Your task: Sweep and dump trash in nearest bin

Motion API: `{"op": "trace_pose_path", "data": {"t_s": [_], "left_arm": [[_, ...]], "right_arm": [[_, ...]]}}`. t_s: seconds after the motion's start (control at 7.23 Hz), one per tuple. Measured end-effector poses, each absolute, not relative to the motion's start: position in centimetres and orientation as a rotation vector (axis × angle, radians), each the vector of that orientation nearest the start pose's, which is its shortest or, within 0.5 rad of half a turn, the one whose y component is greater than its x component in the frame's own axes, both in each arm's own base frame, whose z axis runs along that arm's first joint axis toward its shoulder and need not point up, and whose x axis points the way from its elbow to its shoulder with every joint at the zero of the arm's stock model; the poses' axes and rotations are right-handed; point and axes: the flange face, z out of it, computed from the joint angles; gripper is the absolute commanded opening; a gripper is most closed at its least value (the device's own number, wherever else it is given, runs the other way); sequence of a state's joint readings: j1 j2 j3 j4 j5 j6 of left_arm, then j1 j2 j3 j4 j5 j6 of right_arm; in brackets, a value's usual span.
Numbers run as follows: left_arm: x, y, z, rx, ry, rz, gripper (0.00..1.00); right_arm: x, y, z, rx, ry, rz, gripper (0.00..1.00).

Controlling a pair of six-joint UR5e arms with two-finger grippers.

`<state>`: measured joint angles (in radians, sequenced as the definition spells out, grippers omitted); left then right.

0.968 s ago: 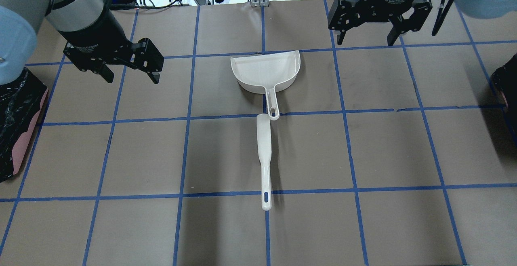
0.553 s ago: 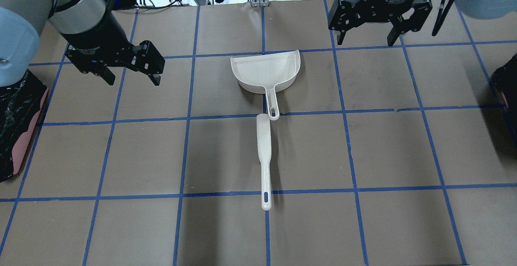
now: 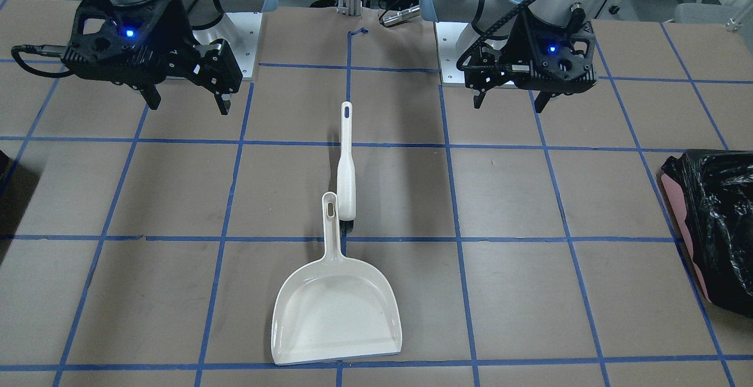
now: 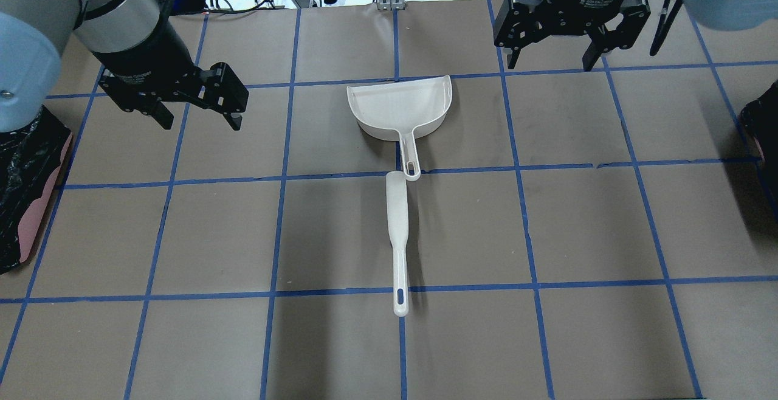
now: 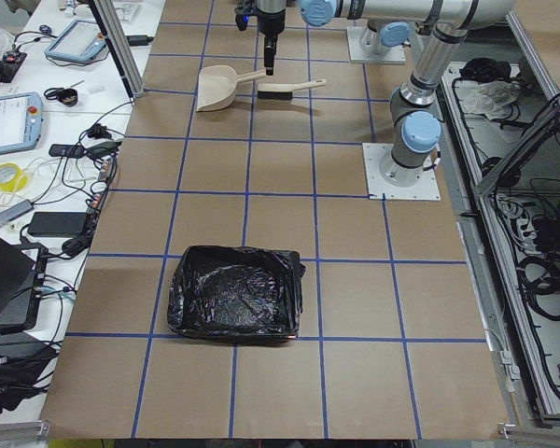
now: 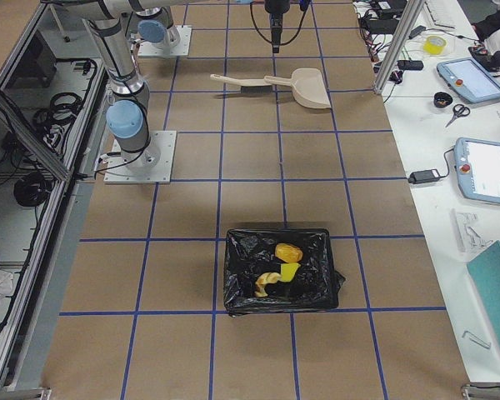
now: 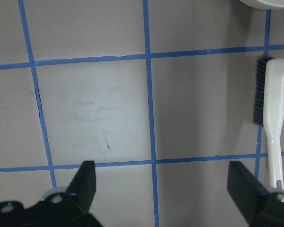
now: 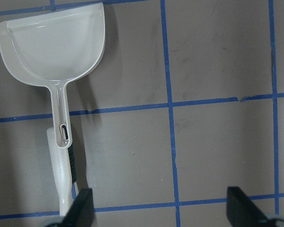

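Observation:
The trash lies inside the black-lined bin (image 6: 236, 271) at my right end of the table: an orange-brown bun (image 6: 288, 251), a yellow-green block (image 6: 289, 271) and a ring pastry (image 6: 265, 286). The white dustpan (image 4: 401, 105) lies empty on the table's middle, also in the front view (image 3: 338, 310) and the right wrist view (image 8: 54, 47). The white brush (image 4: 398, 236) lies just in front of its handle, also in the left wrist view (image 7: 274, 123). My left gripper (image 4: 199, 121) hovers open and empty, left of the dustpan. My right gripper (image 4: 550, 62) hovers open and empty, right of it and farther back.
A second black-lined bin (image 5: 182, 299) stands at my left end of the table with nothing showing inside; it also shows in the overhead view (image 4: 24, 175). Cables, tablets and tools lie beyond the table's far edge. Blue tape lines grid the brown tabletop.
My left arm has not moved, with its gripper still open. The right gripper, dustpan and brush have not moved.

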<state>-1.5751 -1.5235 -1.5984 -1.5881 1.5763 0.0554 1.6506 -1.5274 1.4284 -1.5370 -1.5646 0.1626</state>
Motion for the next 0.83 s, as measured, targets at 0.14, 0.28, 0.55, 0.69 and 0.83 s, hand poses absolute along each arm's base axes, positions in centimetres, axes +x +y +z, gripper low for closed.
{"op": "trace_pose_path", "data": {"t_s": [0.14, 0.28, 0.55, 0.69, 0.83], "left_arm": [[-13.48, -47.06, 49.59, 0.094, 3.134, -0.004, 1.00], [-13.48, -46.95, 49.61, 0.094, 3.134, -0.004, 1.00], [-13.54, -46.76, 49.42, 0.094, 3.140, 0.003, 1.00], [-13.54, -46.68, 49.36, 0.093, 3.140, 0.005, 1.00], [-13.49, -46.60, 49.36, 0.092, 3.135, 0.006, 1.00]], "right_arm": [[17.45, -50.21, 53.34, 0.129, 3.123, -0.101, 1.00], [17.45, -50.16, 53.40, 0.129, 3.123, -0.102, 1.00], [17.44, -50.12, 53.45, 0.129, 3.123, -0.104, 1.00], [17.44, -50.10, 53.43, 0.129, 3.123, -0.103, 1.00], [17.44, -50.09, 53.41, 0.129, 3.123, -0.102, 1.00]]}}
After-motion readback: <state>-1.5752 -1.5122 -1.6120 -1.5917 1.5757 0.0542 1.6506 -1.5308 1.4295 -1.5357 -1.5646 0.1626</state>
